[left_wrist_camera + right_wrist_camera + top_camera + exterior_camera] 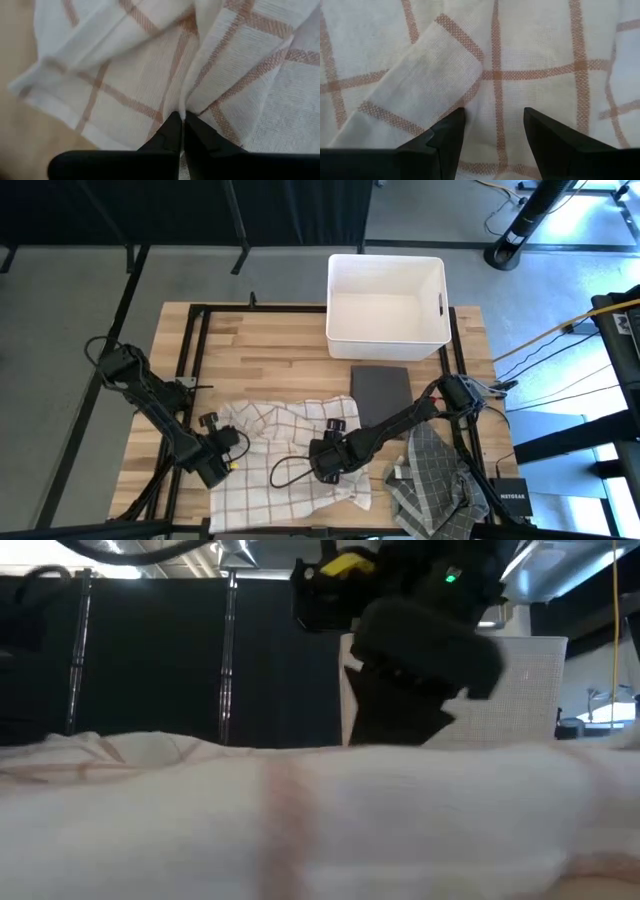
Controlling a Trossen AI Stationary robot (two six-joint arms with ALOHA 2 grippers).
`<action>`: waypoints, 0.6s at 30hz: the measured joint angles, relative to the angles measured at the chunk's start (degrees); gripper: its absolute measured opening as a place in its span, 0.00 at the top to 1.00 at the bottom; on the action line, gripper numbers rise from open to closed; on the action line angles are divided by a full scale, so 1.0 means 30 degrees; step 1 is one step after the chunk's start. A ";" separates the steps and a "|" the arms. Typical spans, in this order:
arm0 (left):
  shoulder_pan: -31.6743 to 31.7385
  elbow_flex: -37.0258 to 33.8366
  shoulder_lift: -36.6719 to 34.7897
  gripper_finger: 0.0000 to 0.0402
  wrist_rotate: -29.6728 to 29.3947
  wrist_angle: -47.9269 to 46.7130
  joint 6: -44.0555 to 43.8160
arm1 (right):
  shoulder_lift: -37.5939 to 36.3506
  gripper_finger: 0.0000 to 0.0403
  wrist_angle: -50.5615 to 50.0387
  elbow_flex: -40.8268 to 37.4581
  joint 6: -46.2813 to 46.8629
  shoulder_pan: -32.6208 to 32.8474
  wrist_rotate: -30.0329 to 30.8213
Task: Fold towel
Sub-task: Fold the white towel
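Note:
A white towel with orange-brown checks (290,455) lies rumpled on the wooden table's near half and fills the foreground of the low view (300,820). My left gripper (230,452) is at the towel's left part, pointing steeply down, shut on the cloth (180,120). My right gripper (325,462) stands open over the towel's middle. Its two fingers (492,122) straddle a flat checked patch beside a turned-over corner (435,65). My left gripper pinches a raised fold of the towel (186,102) between its two shut fingers, close to the towel's left edge (35,92). It comes from above, slanting down. The cloth ridges up from the fingertips, and the rest lies on the table. My right gripper's fingertips are at the cloth's surface; I cannot tell whether they touch it.
A grey checked cloth (432,480) lies crumpled at the near right, partly under the right arm. A dark grey folded cloth (381,392) lies behind the towel. A white bin (387,305) stands at the far edge. Bare wood shows at the far left (260,350).

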 joint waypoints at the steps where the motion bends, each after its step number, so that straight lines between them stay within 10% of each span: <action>1: 0.0060 -0.0007 0.0000 0.99 0.0042 -0.0406 -0.0140 | 0.0000 0.48 -0.0007 -0.0006 -0.0013 -0.0124 0.0243; 18: -0.1643 0.2242 -0.0302 0.99 0.0069 -0.0674 -0.0154 | -0.0435 0.48 -0.4045 0.5101 0.0472 0.2072 -0.1172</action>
